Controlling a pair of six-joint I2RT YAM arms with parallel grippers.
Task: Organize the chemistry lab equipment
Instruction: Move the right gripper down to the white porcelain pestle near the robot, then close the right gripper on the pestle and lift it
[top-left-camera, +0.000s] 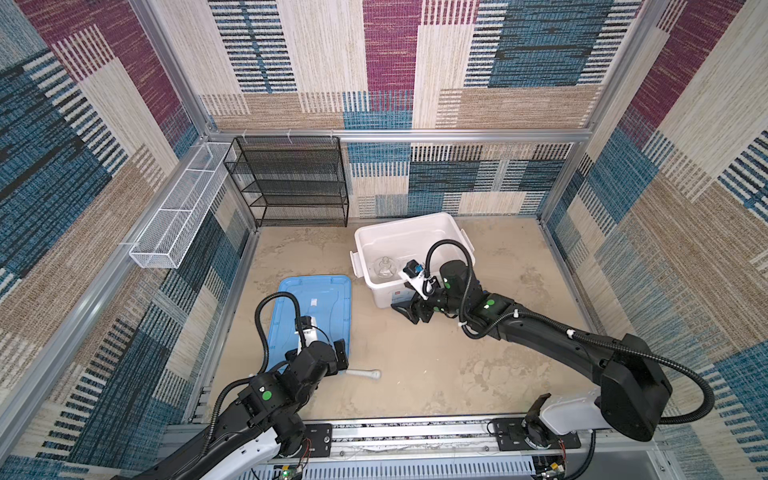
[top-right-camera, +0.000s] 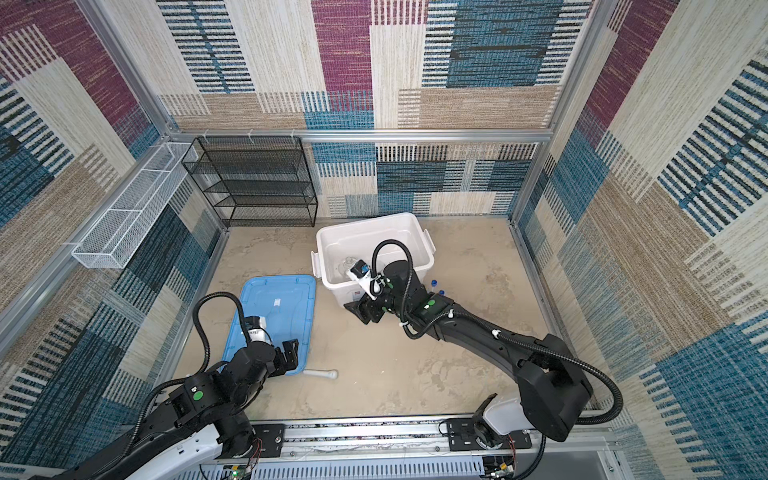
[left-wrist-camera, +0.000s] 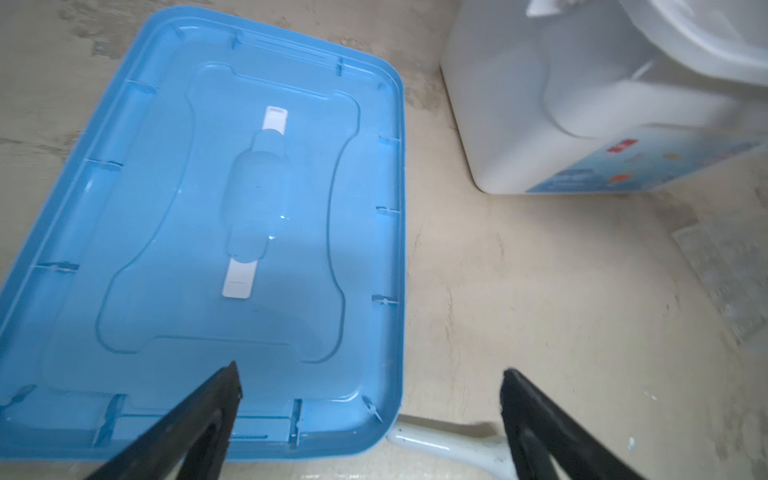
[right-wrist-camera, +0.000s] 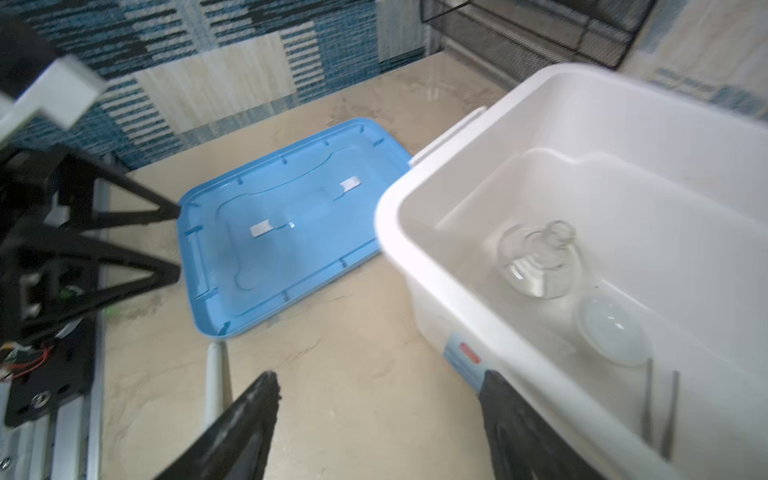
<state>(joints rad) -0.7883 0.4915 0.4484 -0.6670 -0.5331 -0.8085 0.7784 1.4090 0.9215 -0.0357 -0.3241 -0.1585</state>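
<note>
white pestle (top-left-camera: 363, 373) is lying apart from white bin (right-wrist-camera: 665, 137), which is holding clear flask (right-wrist-camera: 536, 259), dish (right-wrist-camera: 613, 332), tweezers (right-wrist-camera: 660, 411); left gripper (left-wrist-camera: 370, 369), right gripper (right-wrist-camera: 379, 374) are gaping empty.

A white bin (top-left-camera: 407, 241) stands open on the beige worktop (top-left-camera: 415, 365). Just left of the bin lies a blue lid (top-left-camera: 320, 299), flat. Behind it to the left stands a black wire rack (top-left-camera: 291, 183), with a white mesh basket (top-left-camera: 174, 216) farther left.

Top views looked down from high over the tabletop (top-left-camera: 436, 365); both wrist cameras, close and low, shared the blue lid (left-wrist-camera: 166, 208).
</note>
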